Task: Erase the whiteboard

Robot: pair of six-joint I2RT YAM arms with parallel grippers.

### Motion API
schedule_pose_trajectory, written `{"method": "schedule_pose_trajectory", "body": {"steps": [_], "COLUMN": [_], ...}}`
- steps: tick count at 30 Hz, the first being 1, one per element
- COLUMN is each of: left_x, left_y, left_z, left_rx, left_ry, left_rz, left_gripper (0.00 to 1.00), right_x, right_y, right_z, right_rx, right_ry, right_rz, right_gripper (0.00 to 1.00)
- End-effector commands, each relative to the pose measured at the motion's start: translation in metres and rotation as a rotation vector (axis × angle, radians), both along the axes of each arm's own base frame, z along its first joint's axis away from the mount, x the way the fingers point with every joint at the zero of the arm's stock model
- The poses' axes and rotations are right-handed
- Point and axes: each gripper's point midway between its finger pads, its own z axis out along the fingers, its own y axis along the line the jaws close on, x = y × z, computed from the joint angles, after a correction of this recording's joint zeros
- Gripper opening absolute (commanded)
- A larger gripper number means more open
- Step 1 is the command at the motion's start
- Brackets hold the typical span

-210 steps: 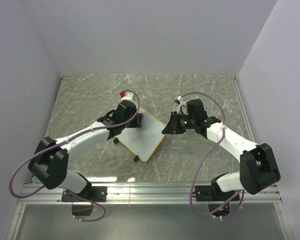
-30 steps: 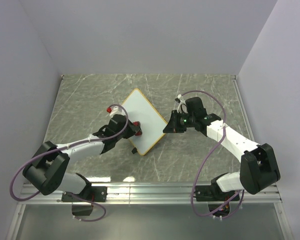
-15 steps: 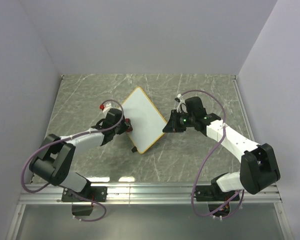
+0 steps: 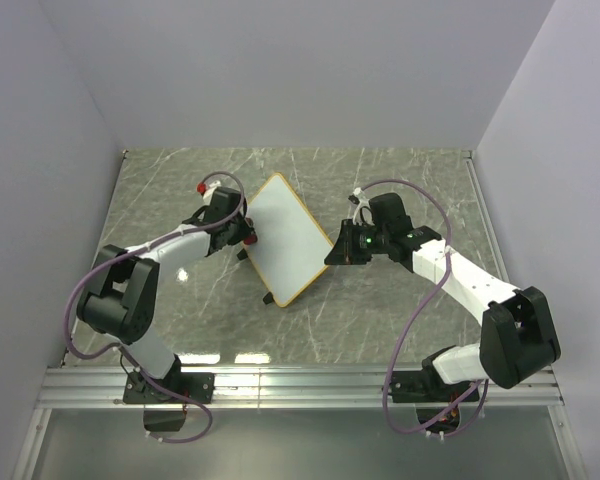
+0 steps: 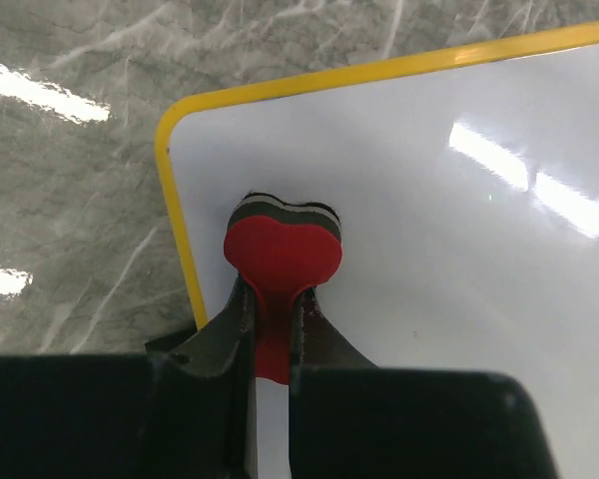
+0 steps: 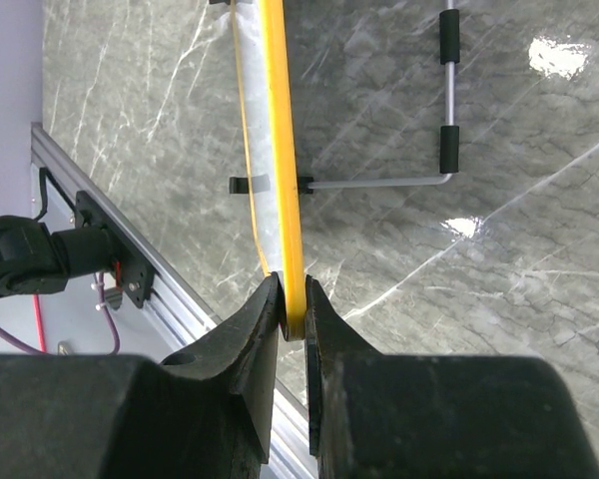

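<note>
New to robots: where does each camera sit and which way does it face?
Top external: above and behind, facing down on table and whiteboard; both arms show.
Left wrist: arm-mounted, facing past the left end effector, shut on the eraser, onto the whiteboard.
Right wrist: arm-mounted, facing past the right end effector clamping the whiteboard's yellow frame.
Shared: the whiteboard.

left claw (image 5: 272,301): clamped | right claw (image 6: 292,295): clamped | arms: outstretched, seemingly low

Grey marble-patterned table (image 4: 410,190), yellow-framed whiteboard (image 4: 285,235) propped tilted near its middle, aluminium rail (image 4: 300,380) along near edge
</note>
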Motion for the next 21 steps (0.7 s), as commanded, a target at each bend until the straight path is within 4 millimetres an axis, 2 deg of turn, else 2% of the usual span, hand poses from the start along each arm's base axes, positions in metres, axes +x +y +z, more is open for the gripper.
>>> {"method": "schedule_pose_trajectory", "body": {"steps": [1,4,10,12,15,16,18,19,21], "left_x": [0.008,0.002,-0.033,-0.04,-0.043,-0.04,-0.044,-0.039,-0.044], "left_y": [-0.011,-0.015,-0.037,-0.043,-0.038,-0.036,-0.027,-0.022,-0.01], "left_z": [0.038,0.046,0.033,0.036,0.06,0.079,0.09,0.111,0.12], "left_rx": [-0.055,-0.087,-0.187,-0.186,-0.167,-0.166,-0.127,-0.115,-0.072], "left_ry": [-0.063,-0.062,-0.004,-0.001,-0.028,-0.063,-0.06,-0.105,-0.099], "left_rz": [-0.048,-0.064,-0.111,-0.124,-0.117,-0.112,-0.101,-0.078,-0.061], "left_gripper": [0.0,0.0,0.0,0.0,0.0,0.0,0.0,0.0,0.0], "right_x": [-0.022,-0.024,-0.021,-0.018,-0.015,-0.014,-0.013,-0.012,-0.01], "right_y": [-0.012,-0.012,-0.008,-0.006,-0.004,-0.005,-0.004,-0.004,-0.003], "right_z": [-0.032,-0.036,-0.039,-0.039,-0.037,-0.038,-0.038,-0.039,-0.036], "right_rx": [-0.121,-0.115,-0.087,-0.079,-0.074,-0.075,-0.074,-0.077,-0.073], "right_ry": [0.039,0.041,0.037,0.032,0.021,0.02,0.017,0.02,0.014], "right_rz": [0.059,0.053,0.036,0.031,0.033,0.03,0.026,0.023,0.02], "right_gripper": [0.0,0.0,0.0,0.0,0.0,0.0,0.0,0.0,0.0]}}
